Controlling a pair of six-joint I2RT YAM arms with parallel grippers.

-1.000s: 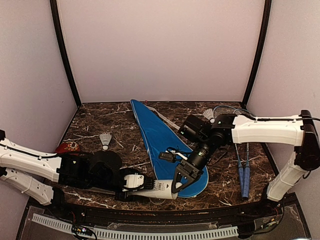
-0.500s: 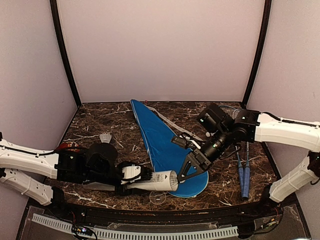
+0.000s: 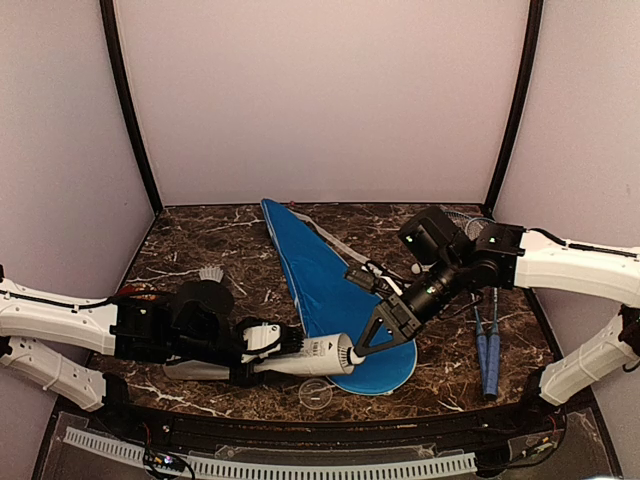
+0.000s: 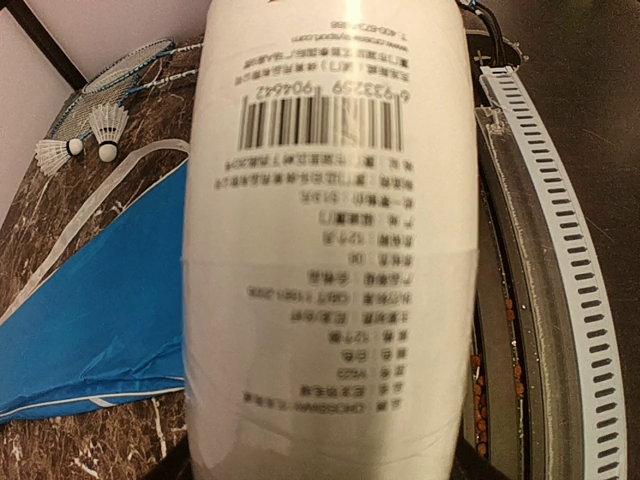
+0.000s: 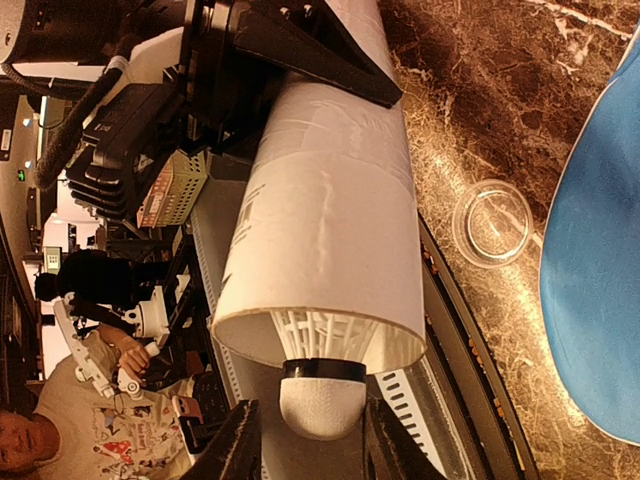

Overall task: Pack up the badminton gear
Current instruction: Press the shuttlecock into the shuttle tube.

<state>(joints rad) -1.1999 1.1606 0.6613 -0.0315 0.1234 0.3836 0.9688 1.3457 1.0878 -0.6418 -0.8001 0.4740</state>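
The white tube (image 4: 330, 250) carries upside-down Chinese print, a barcode (image 4: 322, 125) numbered 6 933259 904642 and "GB/T 11881-2006".

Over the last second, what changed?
The right gripper rose slightly at the mouth of the white tube; a shuttlecock sits there, cork out, between its fingers. The left gripper swung the tube's mouth slightly toward the blue cover. Cover, rackets and clear lid stayed put.

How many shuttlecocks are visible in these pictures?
4 shuttlecocks: one sits in the mouth of the white tube, one lies alone left of the blue cover, two lie together near the rackets. More may be hidden inside the tube.
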